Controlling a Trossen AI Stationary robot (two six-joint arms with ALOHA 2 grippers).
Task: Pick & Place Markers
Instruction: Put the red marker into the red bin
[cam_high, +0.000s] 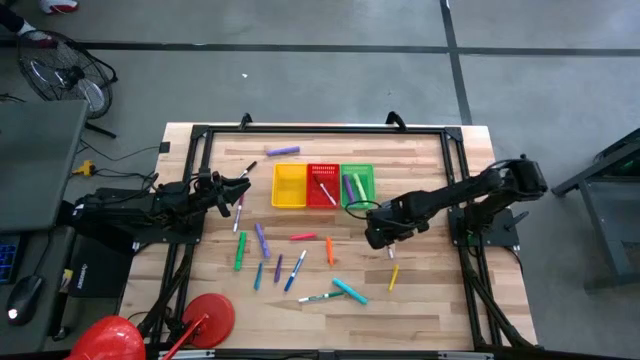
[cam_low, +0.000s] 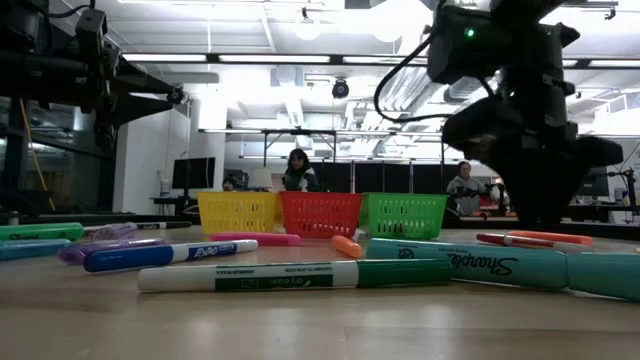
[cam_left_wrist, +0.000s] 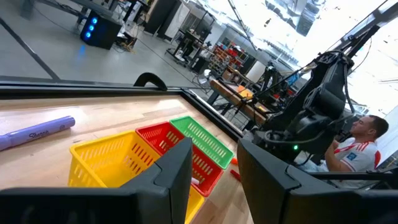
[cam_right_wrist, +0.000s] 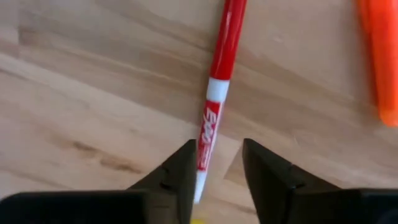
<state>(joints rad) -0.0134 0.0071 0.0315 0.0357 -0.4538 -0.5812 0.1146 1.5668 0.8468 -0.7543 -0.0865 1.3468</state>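
Alignment governed the right gripper (cam_right_wrist: 217, 168): fingers parted, straddling the red marker (cam_right_wrist: 217, 81) flat on the table (cam_right_wrist: 74, 93), unclamped, probably for pickup. The left gripper (cam_left_wrist: 214, 180) waited parted, empty, near baskets (cam_left_wrist: 180, 143).

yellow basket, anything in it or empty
Empty: the high view shows only bare mesh in the yellow basket, while a marker lies in the red basket beside it.

My right end effector (cam_right_wrist: 217, 165) hangs low over a red-and-white marker (cam_right_wrist: 216, 87) on the wooden surface (cam_high: 420, 300). Bare wood lies lower right in the high view; scattered markers (cam_high: 275, 265) crowd lower centre, three mesh baskets (cam_high: 322, 185) block upper centre.
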